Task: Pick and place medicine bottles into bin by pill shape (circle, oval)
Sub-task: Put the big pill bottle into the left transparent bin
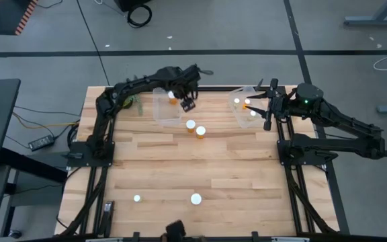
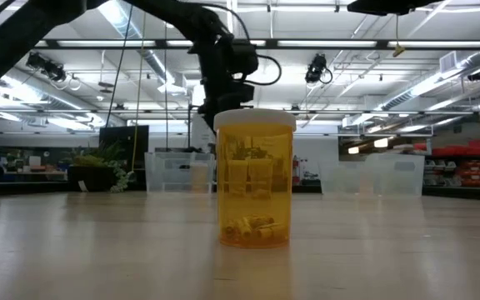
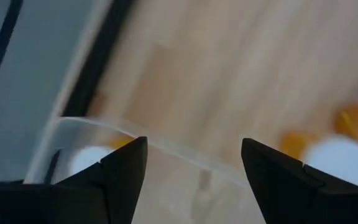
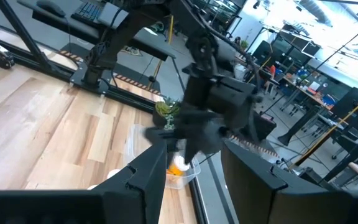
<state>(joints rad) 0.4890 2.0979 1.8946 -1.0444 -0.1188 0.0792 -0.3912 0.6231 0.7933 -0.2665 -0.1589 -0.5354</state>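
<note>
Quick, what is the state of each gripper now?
Left gripper: open, empty, at the left bin.
Right gripper: open, empty, at the right bin.

High view: looks straight down on the whole table (image 1: 193, 168) from far above.
Low view: sits at tabletop height, facing level across, very close to one bottle (image 2: 254, 178).
Left wrist view: close above the left bin (image 3: 166, 149) rim.
Right wrist view: faces across toward the left arm (image 4: 210, 112).
Shared: left bin, left arm.
</note>
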